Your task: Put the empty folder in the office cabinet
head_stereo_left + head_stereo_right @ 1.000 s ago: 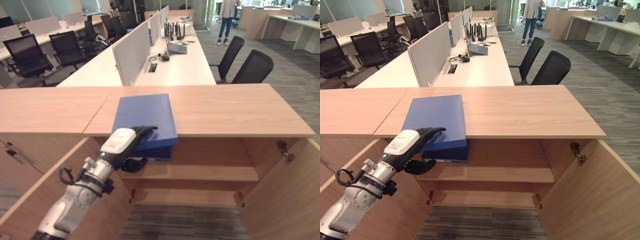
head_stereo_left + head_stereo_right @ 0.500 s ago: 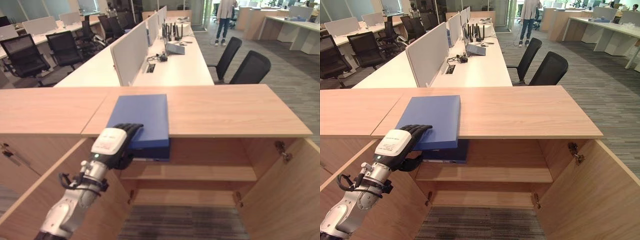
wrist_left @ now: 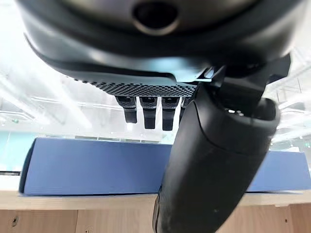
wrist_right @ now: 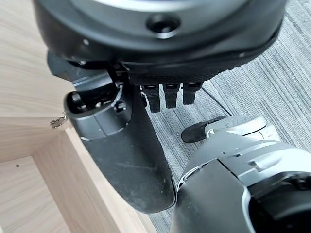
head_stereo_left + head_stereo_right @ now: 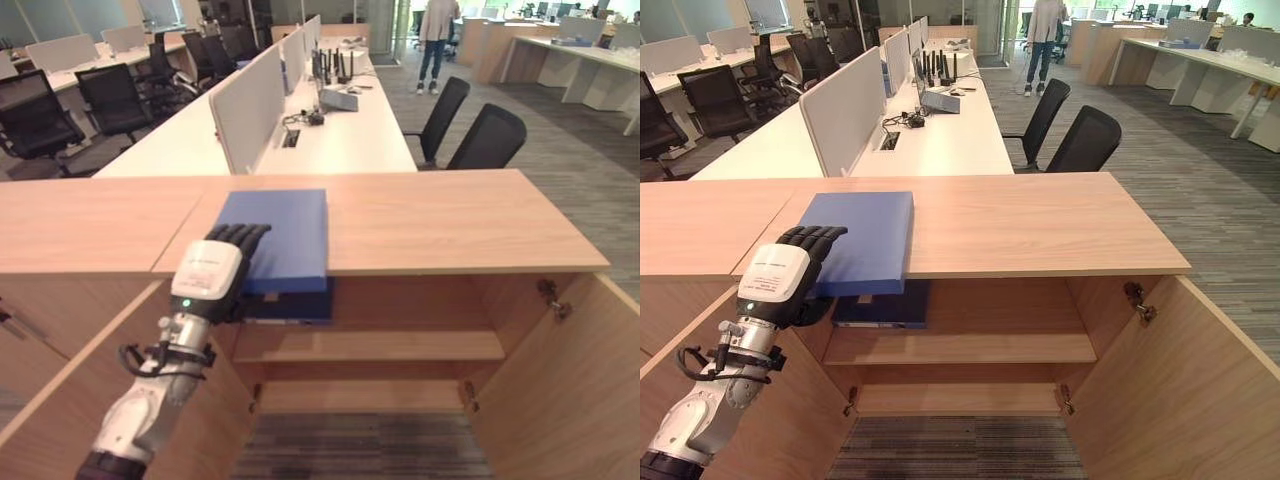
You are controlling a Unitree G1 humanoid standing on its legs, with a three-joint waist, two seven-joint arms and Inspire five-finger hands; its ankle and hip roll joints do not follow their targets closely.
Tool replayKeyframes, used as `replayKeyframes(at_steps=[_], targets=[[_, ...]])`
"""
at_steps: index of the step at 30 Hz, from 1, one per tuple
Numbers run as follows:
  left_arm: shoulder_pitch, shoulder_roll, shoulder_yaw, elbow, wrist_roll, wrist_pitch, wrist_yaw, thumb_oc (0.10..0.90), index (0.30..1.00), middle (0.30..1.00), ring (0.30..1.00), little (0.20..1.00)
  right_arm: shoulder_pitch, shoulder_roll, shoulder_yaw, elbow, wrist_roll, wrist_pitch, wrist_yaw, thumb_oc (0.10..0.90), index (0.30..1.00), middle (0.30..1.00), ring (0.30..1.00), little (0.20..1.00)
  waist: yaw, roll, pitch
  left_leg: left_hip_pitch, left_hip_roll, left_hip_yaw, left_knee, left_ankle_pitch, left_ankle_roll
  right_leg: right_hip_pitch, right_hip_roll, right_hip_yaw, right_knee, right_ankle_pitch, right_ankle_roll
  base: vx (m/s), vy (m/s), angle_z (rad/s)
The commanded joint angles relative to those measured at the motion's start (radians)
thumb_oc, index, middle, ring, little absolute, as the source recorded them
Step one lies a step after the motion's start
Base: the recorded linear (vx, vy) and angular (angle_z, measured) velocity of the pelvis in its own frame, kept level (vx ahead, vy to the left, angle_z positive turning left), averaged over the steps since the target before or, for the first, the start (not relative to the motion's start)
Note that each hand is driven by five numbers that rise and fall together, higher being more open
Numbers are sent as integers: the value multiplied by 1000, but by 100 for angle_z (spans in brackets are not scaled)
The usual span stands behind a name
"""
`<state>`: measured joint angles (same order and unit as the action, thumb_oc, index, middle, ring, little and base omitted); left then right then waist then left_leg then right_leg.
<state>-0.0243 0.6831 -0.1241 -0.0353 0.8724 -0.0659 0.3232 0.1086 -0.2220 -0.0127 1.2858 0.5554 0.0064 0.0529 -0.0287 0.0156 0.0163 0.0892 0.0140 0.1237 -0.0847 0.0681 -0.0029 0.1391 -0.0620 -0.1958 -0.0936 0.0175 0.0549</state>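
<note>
A blue folder [image 5: 283, 235] lies flat on the wooden cabinet top [image 5: 450, 220], its near edge sticking out a little over the open cabinet. My left hand [image 5: 212, 272] is at the folder's near left corner, fingers [image 5: 812, 236] open over the top face and thumb [image 3: 214, 165] crossing its front edge [image 3: 92, 167] from below. My right hand [image 4: 124, 145] hangs low beside a cabinet door [image 4: 29, 92] above the carpet, with relaxed fingers and nothing in it.
Both cabinet doors stand open, left [image 5: 60, 400] and right [image 5: 575, 370]. A darker blue folder [image 5: 292, 306] lies on the upper shelf [image 5: 400, 346]. Desks and black chairs [image 5: 487, 137] stand behind the cabinet, and a person [image 5: 435, 30] is far back.
The camera has shifted. My left hand has moved from the middle of the folder's near edge toward its left corner, and the folder now lies squarer to the cabinet edge.
</note>
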Motion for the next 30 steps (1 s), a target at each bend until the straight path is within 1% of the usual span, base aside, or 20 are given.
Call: replayKeyframes(at_steps=[1,5,9,16,21,23,24,25,26,27,28,30], targets=[[-226,31,35,43,51,43,113,400,300,300,300,300,-67,-14,43,-29,6,-38,-3,800,900,900,900,900,-18,-45,6,43,16,-32,-3,-157,-37,0,-46,-52,6,-36,65,-13,-2,-5],[-264,32,-13,153,75,81,108,400,300,300,300,300,-66,-24,51,-42,-3,-36,-2,800,900,900,900,900,-24,-47,7,43,17,-27,-3,-157,-37,-3,-46,-46,6,-34,65,-17,-4,-7],[-255,30,-47,252,91,105,88,400,300,300,300,300,-63,-29,50,-54,-8,-37,-1,800,900,900,900,900,-30,-47,8,47,17,-21,-3,-159,-36,-3,-47,-41,6,-34,65,-9,-1,-3],[-210,23,-43,306,78,113,70,400,300,300,300,300,-54,-33,39,-48,-23,-33,-4,800,900,900,900,900,-31,-48,6,52,16,-19,-3,-163,-34,-1,-46,-38,6,-35,64,0,0,-2],[-190,11,-27,316,57,117,59,400,300,300,300,300,-54,-35,33,-43,-26,-31,-5,800,900,900,900,900,-31,-48,6,54,15,-17,-3,-162,-34,1,-46,-38,6,-35,63,1,2,-3],[-171,-19,5,274,-23,97,36,400,300,300,300,300,-55,-35,24,-50,-19,-30,-5,800,900,900,900,900,-27,-50,6,54,15,-19,-3,-162,-32,1,-46,-38,6,-35,61,0,0,0],[-169,-19,6,273,-23,97,35,400,300,300,300,300,-55,-35,24,-50,-19,-30,-5,800,900,900,900,900,-28,-50,6,54,15,-19,-3,-162,-32,1,-46,-38,6,-35,61,0,0,0],[-138,-54,41,188,-122,63,-7,400,300,300,300,300,-53,-34,18,-64,-13,-28,-8,800,900,900,900,900,-24,-50,10,56,15,-22,-3,-162,-31,3,-46,-39,6,-35,60,0,0,0],[-116,-72,61,128,-190,36,-33,400,300,300,300,300,-52,-31,11,-70,-10,-27,-8,800,900,900,900,900,-19,-51,12,53,14,-24,-3,-161,-30,1,-46,-40,6,-35,59,0,0,0],[-106,-71,69,115,-195,37,-42,400,300,300,300,300,-51,-32,13,-71,-11,-26,-9,800,900,900,900,900,-21,-50,11,53,14,-24,-3,-161,-30,1,-46,-40,6,-35,60,13,22,-5],[-47,-106,91,-41,-414,-32,-151,400,300,300,300,300,-43,-29,6,-67,-15,-21,3,800,900,900,900,900,-15,-47,16,56,15,-27,-3,-163,-30,4,-44,-44,6,-36,60,-7,26,-3],[-18,-131,99,-157,-639,-80,-235,400,300,300,300,300,-45,-21,15,-40,-37,-15,12,800,900,900,900,900,-13,-44,17,48,11,-27,-3,-156,-28,-2,-47,-47,6,-29,60,-13,33,3]])
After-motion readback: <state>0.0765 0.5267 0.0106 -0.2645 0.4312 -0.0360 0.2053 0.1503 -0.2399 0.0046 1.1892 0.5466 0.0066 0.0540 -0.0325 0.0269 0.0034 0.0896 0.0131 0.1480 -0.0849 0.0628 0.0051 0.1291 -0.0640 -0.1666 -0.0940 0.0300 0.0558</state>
